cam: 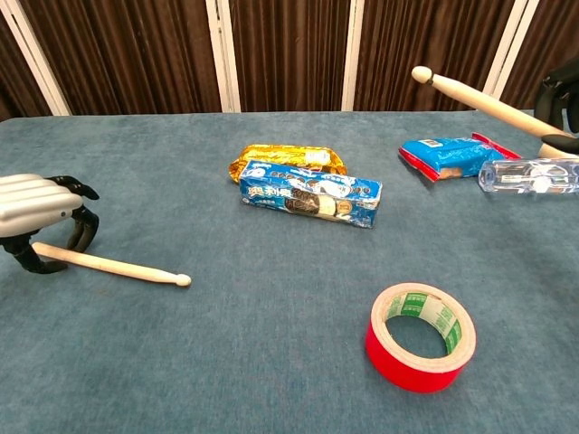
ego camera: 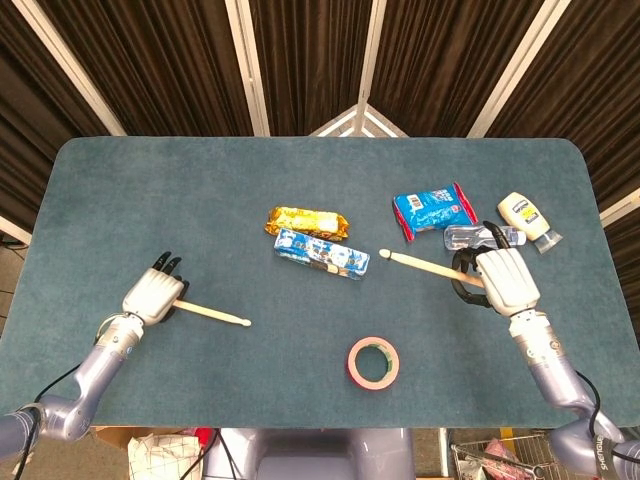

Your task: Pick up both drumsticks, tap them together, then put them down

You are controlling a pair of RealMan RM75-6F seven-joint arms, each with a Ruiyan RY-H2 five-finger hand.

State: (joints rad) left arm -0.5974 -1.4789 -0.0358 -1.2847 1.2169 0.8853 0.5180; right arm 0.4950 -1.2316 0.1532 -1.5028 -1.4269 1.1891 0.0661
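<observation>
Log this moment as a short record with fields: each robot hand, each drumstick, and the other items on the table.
left robot hand: curled around the butt of the left drumstick, which lies low at the table
right robot hand: holds the right drumstick raised, tip pointing toward the middle of the table
sticks: far apart, not touching
centre: blue cookie pack with gold snack pack behind it
near edge: red tape roll
right side: blue snack bag, clear bottle, white squeeze bottle
</observation>
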